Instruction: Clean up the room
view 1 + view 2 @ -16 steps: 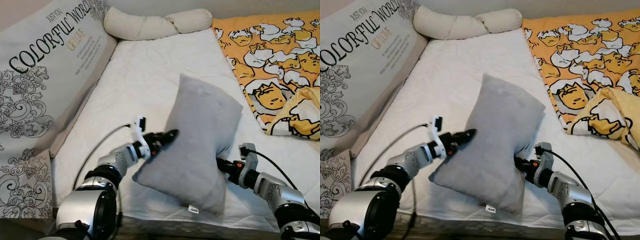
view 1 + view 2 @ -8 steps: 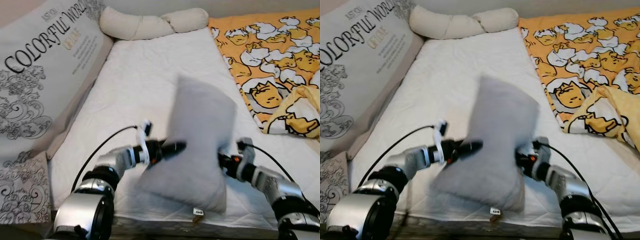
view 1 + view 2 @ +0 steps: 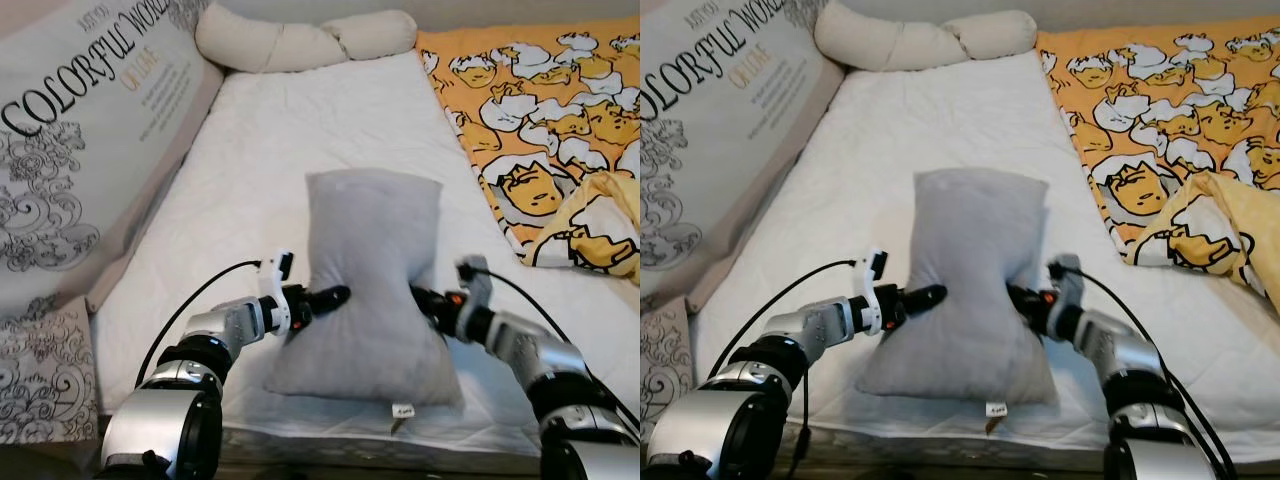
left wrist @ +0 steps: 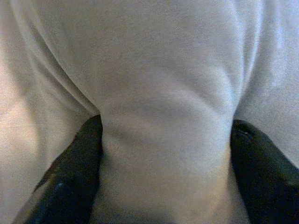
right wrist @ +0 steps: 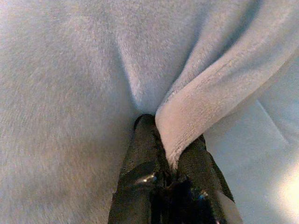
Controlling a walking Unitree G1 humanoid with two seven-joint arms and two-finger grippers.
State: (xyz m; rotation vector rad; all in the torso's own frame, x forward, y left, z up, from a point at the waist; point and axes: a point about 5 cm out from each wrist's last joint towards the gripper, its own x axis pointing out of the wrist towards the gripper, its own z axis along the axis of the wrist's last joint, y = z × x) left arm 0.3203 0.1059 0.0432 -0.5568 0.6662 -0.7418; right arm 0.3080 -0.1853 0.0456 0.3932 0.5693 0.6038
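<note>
**Q:** White quilted mattress (image 3: 290,150) of a bed carries what, and where?

**A:** A grey pillow (image 3: 368,280) lies near the mattress's front edge, at about 6 o'clock in the head views, pinched narrow at its middle, with a small tag (image 3: 403,409) at its near edge. A cream bolster (image 3: 300,40) sits at 12 o'clock, an orange cartoon-print blanket (image 3: 540,110) at 2 o'clock, and a large printed cushion (image 3: 80,150) leans at 9 o'clock.

**Q:** How does the left end effector (image 3: 335,296) stand?

**A:** It meets the pillow's side at the pillow's 9 o'clock. In the left wrist view its fingers (image 4: 77,172) are spread wide, one on each side of a thick fold of the fabric, pressing it between them.

**Q:** And the right end effector (image 3: 1015,297)?

**A:** It reaches the pillow's 3 o'clock side. In the right wrist view its fingers (image 5: 140,158) are nearly closed, clamping a thin seam fold of the pillow.
</note>
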